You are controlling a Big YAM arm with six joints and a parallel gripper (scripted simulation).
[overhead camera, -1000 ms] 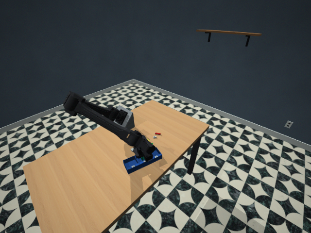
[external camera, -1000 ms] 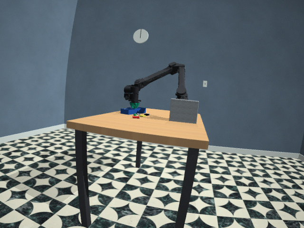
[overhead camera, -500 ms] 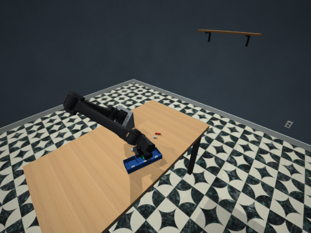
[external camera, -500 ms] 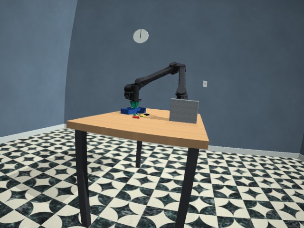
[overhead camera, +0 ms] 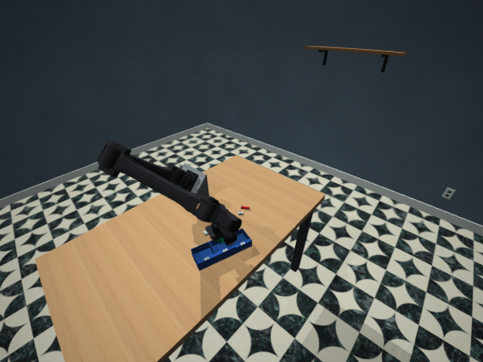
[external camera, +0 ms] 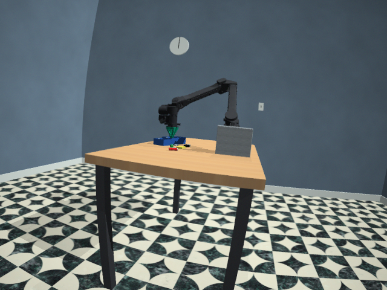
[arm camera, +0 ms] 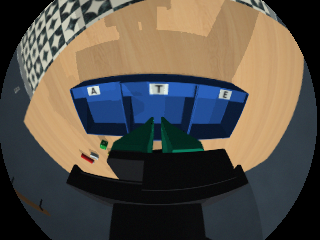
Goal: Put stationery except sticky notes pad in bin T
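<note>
The tapered, latticed green end effector (overhead camera: 221, 240) (external camera: 171, 137) (arm camera: 157, 121) is nearly closed, its grasp unclear, above glossy blue bins (overhead camera: 200, 267) (external camera: 159, 142) (arm camera: 159, 79).

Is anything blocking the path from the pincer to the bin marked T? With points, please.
Nothing visible does: the pincer with green tapered fingers (external camera: 172, 136) hangs directly over the blue rectangular bin marked T (arm camera: 172, 107), between its dividers.
</note>
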